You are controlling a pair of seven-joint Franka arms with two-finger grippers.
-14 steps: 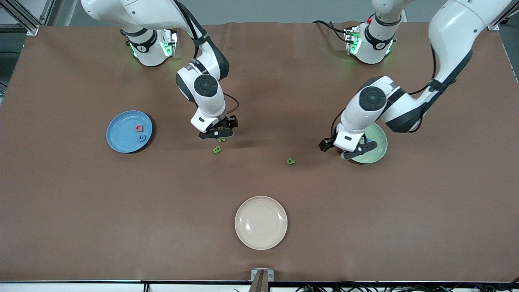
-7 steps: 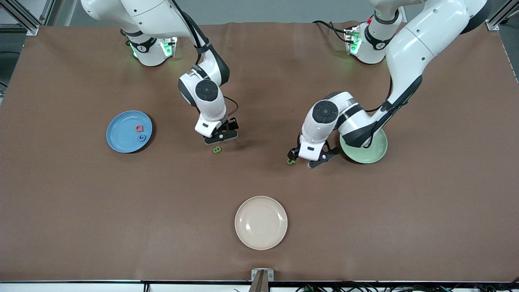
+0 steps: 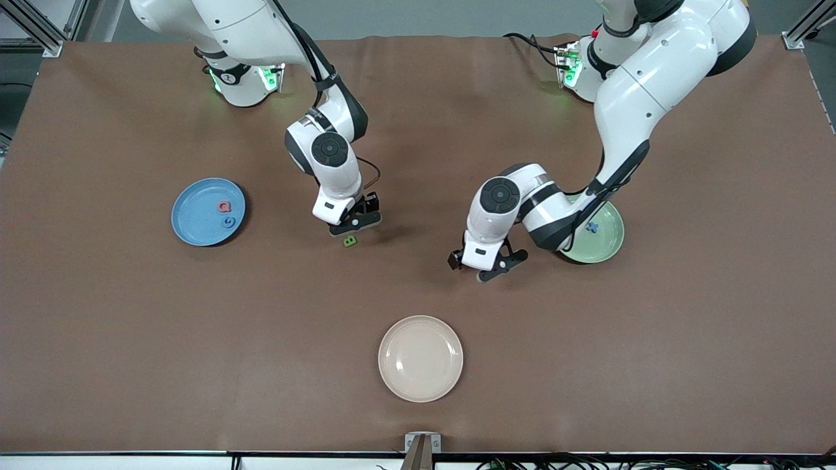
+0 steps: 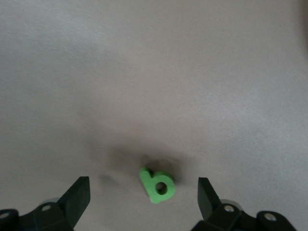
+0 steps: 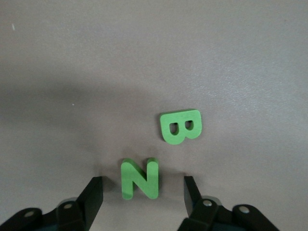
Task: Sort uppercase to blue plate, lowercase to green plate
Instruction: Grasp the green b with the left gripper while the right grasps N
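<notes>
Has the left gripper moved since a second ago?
Yes. The left gripper has left the green plate and now sits over the table toward the right arm's end, open around the green a-like letter.

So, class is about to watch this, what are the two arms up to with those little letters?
They are sorting toy letters onto plates. The right gripper is open over the green N, with the green B lying beside it on the table. The left gripper is open around the green a-like letter. The blue plate already holds two letters, and a blue x lies on the green plate.
</notes>
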